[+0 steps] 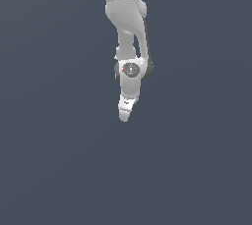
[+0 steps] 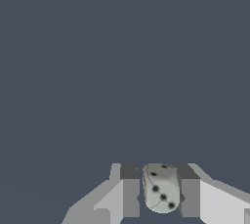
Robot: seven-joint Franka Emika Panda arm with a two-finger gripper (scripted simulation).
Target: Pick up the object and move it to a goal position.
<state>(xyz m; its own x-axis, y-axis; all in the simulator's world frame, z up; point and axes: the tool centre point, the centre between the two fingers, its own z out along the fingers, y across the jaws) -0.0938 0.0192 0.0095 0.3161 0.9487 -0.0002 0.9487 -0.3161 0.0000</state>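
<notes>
One arm [image 1: 126, 17] in frame, one hand [image 1: 125, 116], one object [image 2: 160, 188]. In the exterior view the white arm comes down from the upper edge, bends at a joint with a dark round cap [image 1: 131, 70], and ends in the hand, which points downward and slightly toward the exterior view's left. The background around it is a uniform slate grey-blue surface [image 1: 49, 145]; no edge or horizon is visible, so I cannot tell whether this is a desk top or a floor, nor whether the hand touches it or is raised above it. The object cannot be made out in the exterior view; the fingertips there read as one pale blunt tip. In the wrist view two fingers [image 2: 129, 196] are visible, each with a darker grey inner pad, and between them sits the single object: a small pale grey rounded piece with several dark spots on its faces, like a die with softened corners. One pad appears to touch it; at the other pad a thin dark line shows, contact or shadow, cannot be resolved. The hand is clamped on the object, fingers drawn in to its width.
</notes>
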